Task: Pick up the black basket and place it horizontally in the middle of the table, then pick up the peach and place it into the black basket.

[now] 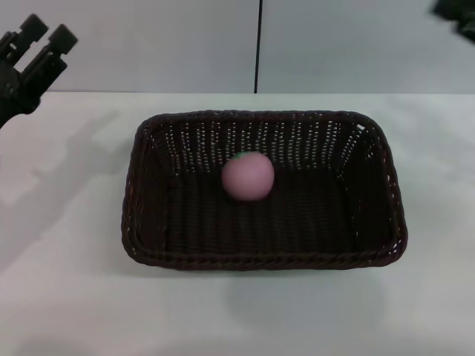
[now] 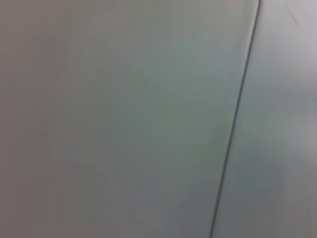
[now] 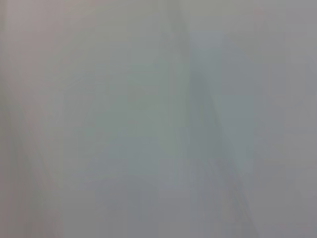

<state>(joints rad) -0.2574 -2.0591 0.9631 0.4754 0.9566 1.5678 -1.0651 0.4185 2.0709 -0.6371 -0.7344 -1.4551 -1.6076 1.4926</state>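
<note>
Plain white bench point(image 1: 67, 297): dark woven wicker basket point(image 1: 263, 256) centred, pink round peach point(image 1: 248, 176) inside. Left end effector point(image 1: 46, 35) raised, fingers apart, empty. Right one's grip state: can't tell. Risk: peach rolls if basket bumped.

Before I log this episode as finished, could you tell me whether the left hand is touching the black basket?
Apart. The head view shows the left hand raised at the far left corner, with bare white table between it and the black basket; the peach lies inside.

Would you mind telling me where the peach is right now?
In the head view, the peach lies inside the black basket, near its far wall, at mid-table.
</note>
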